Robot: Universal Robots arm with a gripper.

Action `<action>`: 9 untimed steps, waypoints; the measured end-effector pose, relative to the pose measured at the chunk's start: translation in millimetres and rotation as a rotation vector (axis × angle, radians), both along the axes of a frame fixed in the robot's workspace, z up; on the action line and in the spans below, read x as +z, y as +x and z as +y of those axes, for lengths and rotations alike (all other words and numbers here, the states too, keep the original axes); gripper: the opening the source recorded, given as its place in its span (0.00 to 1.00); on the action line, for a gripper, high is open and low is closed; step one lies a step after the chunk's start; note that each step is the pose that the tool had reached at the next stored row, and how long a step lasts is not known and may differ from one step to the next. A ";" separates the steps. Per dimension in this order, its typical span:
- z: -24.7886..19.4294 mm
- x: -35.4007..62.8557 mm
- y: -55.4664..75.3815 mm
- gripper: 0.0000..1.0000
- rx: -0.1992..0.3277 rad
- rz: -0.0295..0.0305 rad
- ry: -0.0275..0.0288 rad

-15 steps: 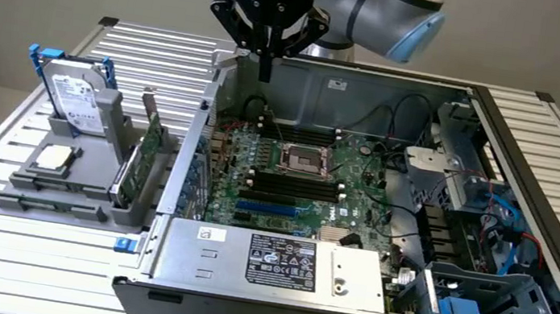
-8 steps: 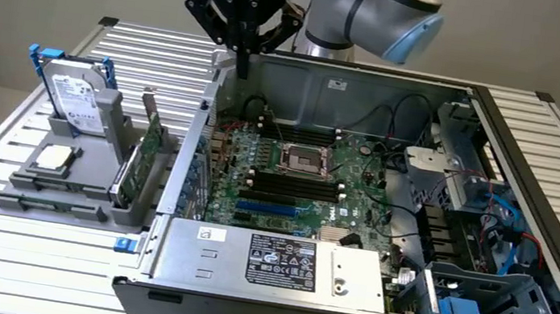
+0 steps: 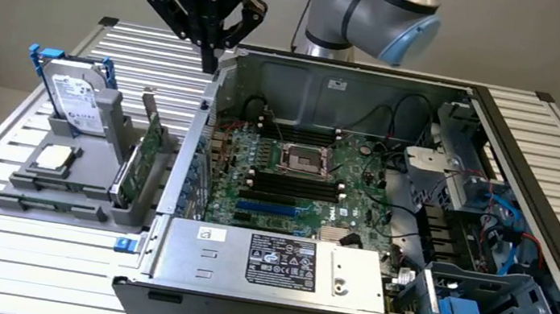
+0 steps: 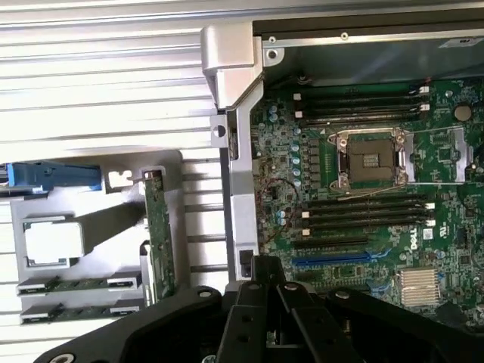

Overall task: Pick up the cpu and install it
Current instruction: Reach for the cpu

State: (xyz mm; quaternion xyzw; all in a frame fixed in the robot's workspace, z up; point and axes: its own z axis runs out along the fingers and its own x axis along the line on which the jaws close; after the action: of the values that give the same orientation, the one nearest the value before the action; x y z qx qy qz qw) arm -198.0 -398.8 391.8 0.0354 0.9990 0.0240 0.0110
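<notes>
Since the jaws hang pressed together and empty above the case edge, they should part and centre squarely over the cpu.

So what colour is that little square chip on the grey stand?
The cpu is pale silvery-beige, clearest in the exterior view.

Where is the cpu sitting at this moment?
The cpu lies flat on the grey holder at the exterior view's left, outside the computer case, just in front of the upright hard drive and beside the green circuit card.
</notes>
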 end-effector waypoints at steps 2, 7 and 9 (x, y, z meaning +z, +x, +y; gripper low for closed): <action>0.0 -0.5 -9.2 0.11 0.000 0.0000 0.0000; 0.0 -1.8 -31.9 0.11 0.000 0.0000 0.0000; 0.0 -2.2 -40.9 0.11 0.000 0.0000 0.0000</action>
State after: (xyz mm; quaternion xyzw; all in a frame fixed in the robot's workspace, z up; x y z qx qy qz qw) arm -238.9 -398.8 389.6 0.0354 0.9990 0.0240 0.0110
